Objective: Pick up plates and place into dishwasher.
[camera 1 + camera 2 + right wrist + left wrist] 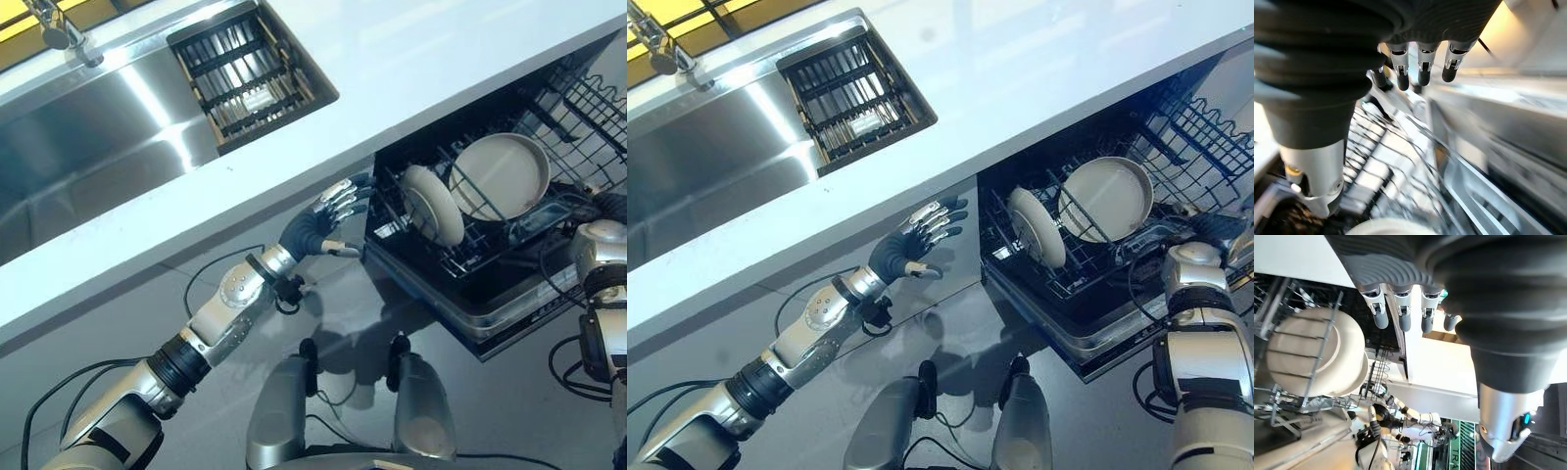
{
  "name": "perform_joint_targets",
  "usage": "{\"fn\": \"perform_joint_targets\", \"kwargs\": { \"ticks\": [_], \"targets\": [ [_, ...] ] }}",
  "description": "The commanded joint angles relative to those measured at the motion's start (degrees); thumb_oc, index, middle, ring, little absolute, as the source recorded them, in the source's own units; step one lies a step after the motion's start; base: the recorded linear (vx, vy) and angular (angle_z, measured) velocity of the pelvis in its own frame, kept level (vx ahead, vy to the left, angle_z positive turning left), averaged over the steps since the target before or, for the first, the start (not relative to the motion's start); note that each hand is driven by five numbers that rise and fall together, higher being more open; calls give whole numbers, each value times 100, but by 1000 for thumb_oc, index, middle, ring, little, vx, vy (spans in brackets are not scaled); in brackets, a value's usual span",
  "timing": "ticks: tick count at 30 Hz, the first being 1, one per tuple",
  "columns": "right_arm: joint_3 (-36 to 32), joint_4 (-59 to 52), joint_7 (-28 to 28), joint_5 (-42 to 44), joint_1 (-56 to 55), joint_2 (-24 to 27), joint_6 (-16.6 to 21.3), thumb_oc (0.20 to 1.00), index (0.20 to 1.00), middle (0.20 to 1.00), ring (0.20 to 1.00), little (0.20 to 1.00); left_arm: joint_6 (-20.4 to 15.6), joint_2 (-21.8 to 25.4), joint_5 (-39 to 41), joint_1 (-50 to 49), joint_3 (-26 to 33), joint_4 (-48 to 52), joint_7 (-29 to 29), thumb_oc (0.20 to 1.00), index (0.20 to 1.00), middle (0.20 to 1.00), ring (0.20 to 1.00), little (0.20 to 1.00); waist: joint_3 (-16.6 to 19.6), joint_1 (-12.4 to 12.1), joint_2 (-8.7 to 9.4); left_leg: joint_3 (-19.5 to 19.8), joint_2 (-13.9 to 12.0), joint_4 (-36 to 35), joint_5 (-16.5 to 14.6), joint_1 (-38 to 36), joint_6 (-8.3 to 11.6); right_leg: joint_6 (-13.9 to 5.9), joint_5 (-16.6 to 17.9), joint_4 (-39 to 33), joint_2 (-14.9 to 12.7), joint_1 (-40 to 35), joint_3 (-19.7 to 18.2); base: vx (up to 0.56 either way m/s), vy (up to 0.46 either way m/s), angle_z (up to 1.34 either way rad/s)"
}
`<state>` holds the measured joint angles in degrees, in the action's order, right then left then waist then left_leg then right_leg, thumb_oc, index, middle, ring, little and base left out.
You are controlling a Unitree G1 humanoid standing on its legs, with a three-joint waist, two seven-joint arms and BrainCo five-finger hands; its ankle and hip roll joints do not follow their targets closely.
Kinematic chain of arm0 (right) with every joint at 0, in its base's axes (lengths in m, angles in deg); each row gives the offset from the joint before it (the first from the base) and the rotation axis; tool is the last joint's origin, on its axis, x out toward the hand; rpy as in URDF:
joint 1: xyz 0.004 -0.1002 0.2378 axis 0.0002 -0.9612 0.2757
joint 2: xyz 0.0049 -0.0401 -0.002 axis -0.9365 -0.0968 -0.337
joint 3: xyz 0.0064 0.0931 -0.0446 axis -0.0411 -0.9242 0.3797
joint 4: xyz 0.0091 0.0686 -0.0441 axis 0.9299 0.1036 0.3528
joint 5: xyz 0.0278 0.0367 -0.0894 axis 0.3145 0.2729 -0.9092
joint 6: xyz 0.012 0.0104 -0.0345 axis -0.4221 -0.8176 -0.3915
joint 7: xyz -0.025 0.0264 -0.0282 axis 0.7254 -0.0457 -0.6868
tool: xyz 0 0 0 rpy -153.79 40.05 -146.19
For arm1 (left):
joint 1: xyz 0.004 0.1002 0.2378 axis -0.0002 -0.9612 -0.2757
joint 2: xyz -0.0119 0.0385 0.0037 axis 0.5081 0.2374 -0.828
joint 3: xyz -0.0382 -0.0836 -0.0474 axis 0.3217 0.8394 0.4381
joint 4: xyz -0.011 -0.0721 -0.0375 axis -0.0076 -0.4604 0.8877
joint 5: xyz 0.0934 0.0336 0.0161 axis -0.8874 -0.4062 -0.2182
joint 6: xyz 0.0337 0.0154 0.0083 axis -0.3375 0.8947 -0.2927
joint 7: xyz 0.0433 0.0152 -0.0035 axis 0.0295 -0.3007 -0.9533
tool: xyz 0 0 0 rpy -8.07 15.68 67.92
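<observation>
Plates (460,191) upright in dishwasher rack (509,245), under countertop (411,69).

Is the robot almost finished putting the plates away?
Two plates already stand in the dishwasher rack. The left hand is open beside it, holding nothing; the right hand is at the rack's edge. No other plates are visible, so probably nearly done.

Sink (88,137): brushed stainless steel, glossy streak reflections. Tap (61,29): polished metal. Drain rack (245,70): dark slatted metal. Countertop (411,69): smooth white, slight sheen. Dishwasher rack (578,108): dark coated wire. Two plates (433,204) (502,176): cream, smooth, satin glaze, ceramic-looking. Left hand (328,220): silver metallic fingers, matt dark ribbed rubbery cover.
</observation>
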<state>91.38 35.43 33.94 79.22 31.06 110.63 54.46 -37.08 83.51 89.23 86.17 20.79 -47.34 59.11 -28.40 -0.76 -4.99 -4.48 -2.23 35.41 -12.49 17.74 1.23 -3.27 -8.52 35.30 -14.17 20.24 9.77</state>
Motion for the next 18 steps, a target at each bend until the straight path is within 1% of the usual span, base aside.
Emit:
{"fn": "perform_joint_targets", "kwargs": {
  "ticks": [1,6,9,10,12,15,18],
  "targets": [
    [156,-99,605,262,59,116,114,1000,1000,1000,1000,1000,-226,-249,-126,-98,55,470,29,1000,1000,1000,1000,1000,-93,-58,-216,-537,449,908,-974,282,-749,677,-924,1157,291,222,158,0,0,0],
    [408,-12,1101,386,204,-6,137,1000,1000,1000,1000,1000,-142,-254,-97,-77,81,429,123,1000,1000,1000,1000,1000,-139,-92,-211,-521,434,1359,-1115,611,-815,759,-1086,1591,322,566,95,-3,-38,0],
    [518,118,1421,685,318,-94,-72,1000,1000,1000,1000,1000,-199,-249,-97,-53,40,324,150,1000,1000,1000,1000,1000,-139,-106,-233,-504,425,1610,-1165,861,-834,808,-1171,1857,357,831,85,-21,-49,-1],
    [541,179,1550,758,350,-133,-149,1000,1000,1000,1000,1000,-213,-247,-73,-21,26,276,138,1000,1000,1000,1000,1000,-139,-108,-236,-501,425,1662,-1167,939,-837,815,-1185,1911,378,910,83,-33,-71,1],
    [618,272,1812,798,393,-198,-170,1000,1000,1000,1000,1000,-171,-256,-65,15,18,246,129,1000,1000,1000,1000,1000,-139,-130,-238,-486,427,1739,-1158,1042,-829,827,-1191,1968,397,992,91,-16,-65,2],
    [739,331,2366,952,473,-243,-209,1000,1000,1000,1000,1000,-121,-241,-26,5,43,214,198,1000,1000,1000,1000,1000,-139,-170,-249,-445,435,1744,-1116,1106,-798,834,-1190,2002,410,1045,104,10,-57,-1],
    [826,291,2762,1120,515,-253,-95,1000,1000,1000,1000,1000,-71,-156,51,-41,121,225,318,1000,1000,1000,1000,1000,-139,-227,-244,-404,436,1690,-1064,1110,-765,833,-1173,1981,413,1032,127,24,-60,-2]
  ]
}}
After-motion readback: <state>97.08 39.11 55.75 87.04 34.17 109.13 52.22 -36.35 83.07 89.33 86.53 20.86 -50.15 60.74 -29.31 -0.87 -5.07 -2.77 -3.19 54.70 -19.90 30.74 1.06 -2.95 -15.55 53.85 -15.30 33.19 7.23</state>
